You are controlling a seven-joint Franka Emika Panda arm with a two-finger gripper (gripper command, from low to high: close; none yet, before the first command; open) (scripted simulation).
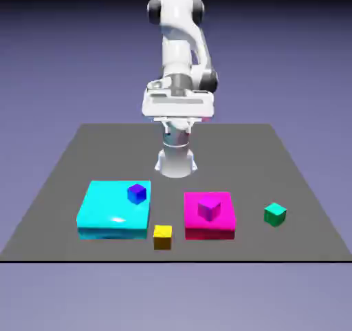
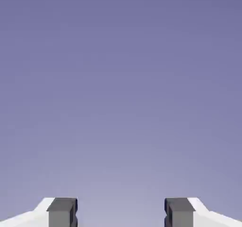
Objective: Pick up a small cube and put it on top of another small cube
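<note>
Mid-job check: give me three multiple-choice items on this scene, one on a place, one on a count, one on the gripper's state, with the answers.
1. Where does the blue cube sit?
A. on the cyan slab
B. on the bare table
C. on the yellow cube

2. How many small cubes are there?
A. two
B. four
C. six

3. What state is the gripper in?
A. shut on a cube
B. open, holding nothing
C. shut, empty

Answers: 1 A, it rests on the slab's far corner; 2 B, blue, purple, yellow, green; 3 B, the hand view shows only backdrop between the spread tips.
</note>
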